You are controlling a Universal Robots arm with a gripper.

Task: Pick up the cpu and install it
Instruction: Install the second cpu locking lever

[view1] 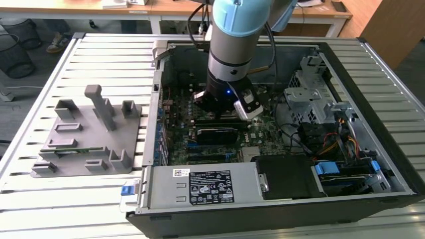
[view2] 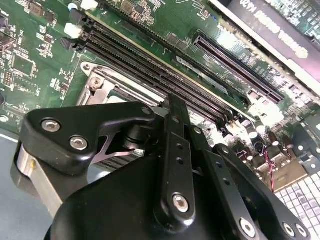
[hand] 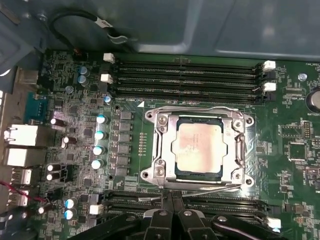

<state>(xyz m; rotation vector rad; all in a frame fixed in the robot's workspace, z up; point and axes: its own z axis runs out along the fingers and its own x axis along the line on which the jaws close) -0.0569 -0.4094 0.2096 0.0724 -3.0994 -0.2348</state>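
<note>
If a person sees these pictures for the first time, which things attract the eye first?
In the first wrist view, the square silvery-topped cpu sits inside the shiny metal socket frame on the green motherboard. In the exterior view, the pale blue and black robot arm reaches down into the open black computer case, beside a grey plastic fixture.

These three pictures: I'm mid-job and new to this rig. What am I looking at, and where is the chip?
The exterior view shows one grey robot arm reaching down into an open black computer case on a slatted metal table. A grey plastic fixture block sits on the exterior view's left. Both wrist views come from cameras riding on the arm, looking at the green motherboard. In the first wrist view, the small square silvery-topped cpu lies inside the metal socket frame, with the black gripper just beside it. Whether it grips anything cannot be told.
</note>
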